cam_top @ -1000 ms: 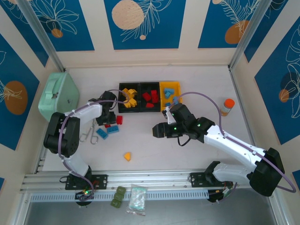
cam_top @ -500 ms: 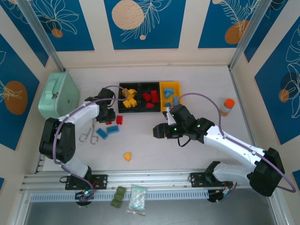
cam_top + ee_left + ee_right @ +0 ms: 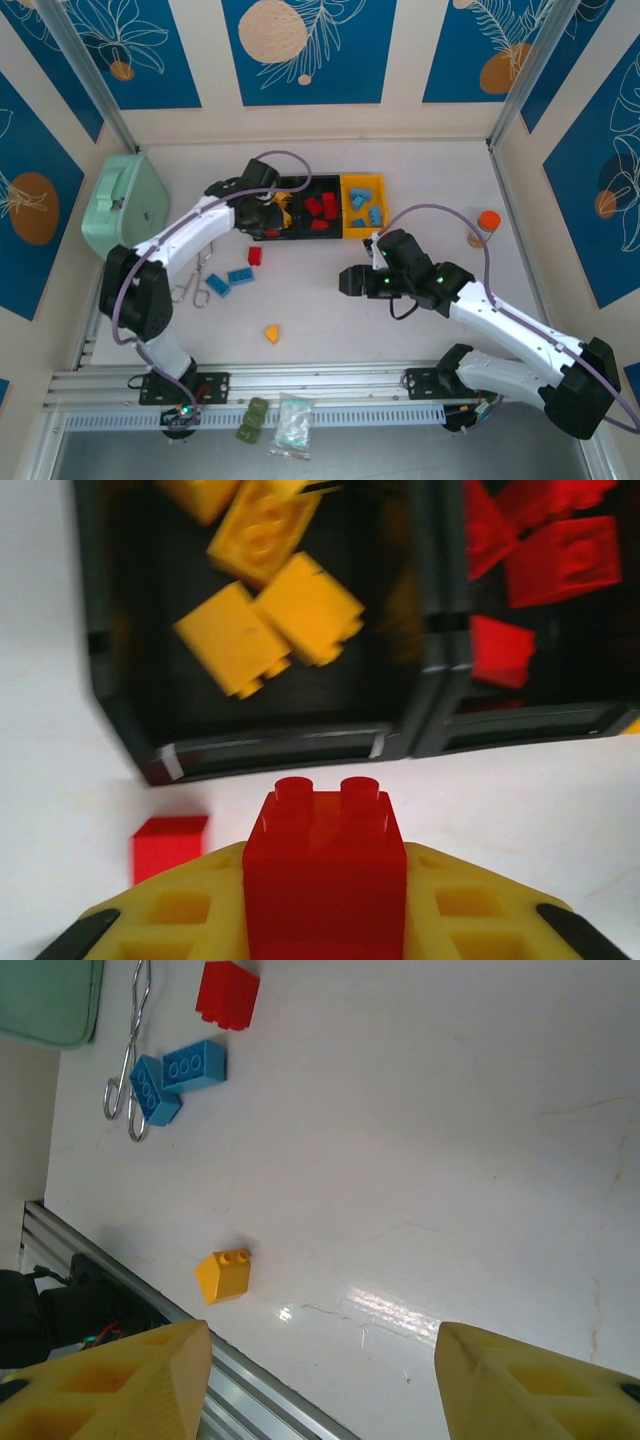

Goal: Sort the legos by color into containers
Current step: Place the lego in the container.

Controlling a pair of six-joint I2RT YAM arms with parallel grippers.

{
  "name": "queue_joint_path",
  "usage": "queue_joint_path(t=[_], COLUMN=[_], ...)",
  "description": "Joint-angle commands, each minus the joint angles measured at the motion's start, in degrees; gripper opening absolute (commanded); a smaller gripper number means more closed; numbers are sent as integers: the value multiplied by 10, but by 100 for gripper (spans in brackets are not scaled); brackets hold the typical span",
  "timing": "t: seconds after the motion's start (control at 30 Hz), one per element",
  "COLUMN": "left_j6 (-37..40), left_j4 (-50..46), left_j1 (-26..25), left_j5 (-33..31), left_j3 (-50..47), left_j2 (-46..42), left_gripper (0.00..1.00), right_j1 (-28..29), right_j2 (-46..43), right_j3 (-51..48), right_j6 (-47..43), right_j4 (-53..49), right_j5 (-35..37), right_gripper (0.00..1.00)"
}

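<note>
There are three bins: two black bins (image 3: 270, 752) and one yellow bin (image 3: 362, 186). Four loose bricks lie on the table: one red brick (image 3: 254, 255), two blue bricks (image 3: 240, 276) and one yellow brick (image 3: 272, 333). A second red brick (image 3: 325, 870) is held. The left black bin shows five yellow bricks (image 3: 232, 638). There is also one green case (image 3: 122, 205), one bottle (image 3: 485, 228), one pair of scissors (image 3: 192, 288), two olive blocks (image 3: 252, 420) and one clear bag (image 3: 293, 425).

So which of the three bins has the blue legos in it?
The yellow-orange bin at the right end of the row. The middle black bin holds red legos, the left black bin yellow ones.
</note>
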Motion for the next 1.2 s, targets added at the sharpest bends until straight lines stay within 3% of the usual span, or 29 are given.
queue_joint_path(t=[0.0,0.43,0.73,1.0,1.17], left_j6=[-4,11,12,21,23], left_j4=[-30,-91,-108,-127,-125], left_j1=[-22,-71,-79,-83,-85], left_j5=[9,-9,-12,-21,-13], left_j3=[51,275,327,363,346], left_j2=[46,221,277,277,235], left_gripper=[25,26,30,52,55], right_j1=[-6,-14,-28,-32,-32], right_j2=[-25,-89,-94,-83,-83], right_j3=[-18,-55,-57,-51,-51], right_j6=[18,50,50,50,48], right_j4=[-16,-38,-36,-32,-29], right_j5=[14,27,19,12,9], right_gripper=[61,61,61,61,61])
